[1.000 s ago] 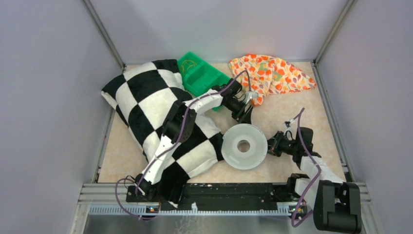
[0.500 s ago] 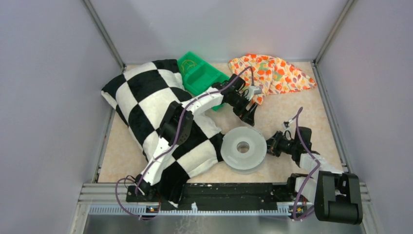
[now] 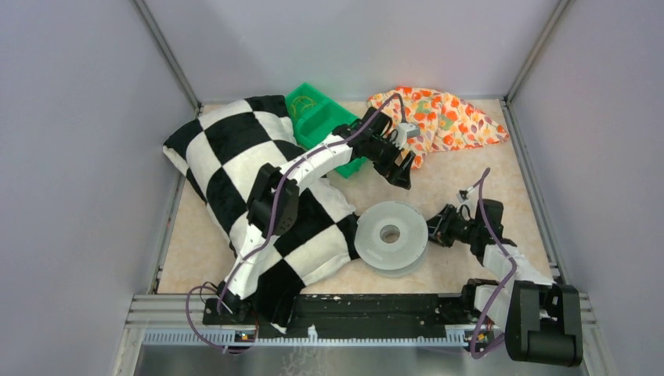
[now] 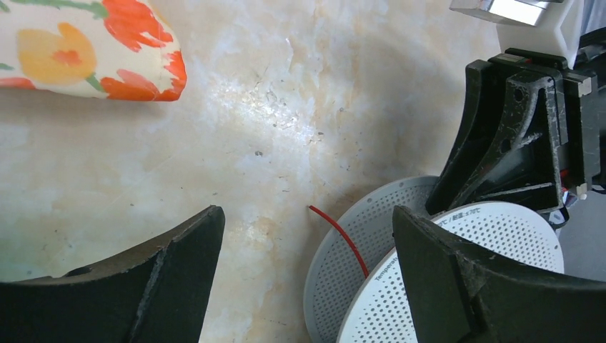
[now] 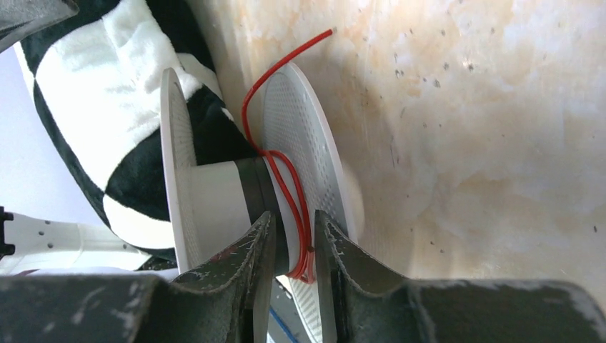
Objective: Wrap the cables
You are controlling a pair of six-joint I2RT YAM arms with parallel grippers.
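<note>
A white perforated spool [image 3: 389, 235] lies on the table with thin red cables [image 5: 286, 179] wound on its hub. One free cable end [image 4: 341, 236] sticks out past the flange [image 4: 386, 214]. My left gripper [image 3: 403, 168] hangs open above the bare tabletop beyond the spool; in its wrist view the left gripper [image 4: 306, 214] has nothing between its wide jaws. My right gripper [image 3: 437, 229] sits at the spool's right rim. In the right wrist view the right gripper [image 5: 294, 216] shows jaws a narrow gap apart, the red strands passing between them.
A black-and-white checkered blanket [image 3: 235, 164] covers the left side, touching the spool. A green bin [image 3: 317, 117] stands at the back under the left arm. A floral cloth [image 3: 438, 117] lies at the back right, its corner [image 4: 86, 43] near the left gripper.
My left gripper has opened wide and drawn back from the spool toward the floral cloth. The right jaws have parted slightly from shut. The spool has barely moved.
</note>
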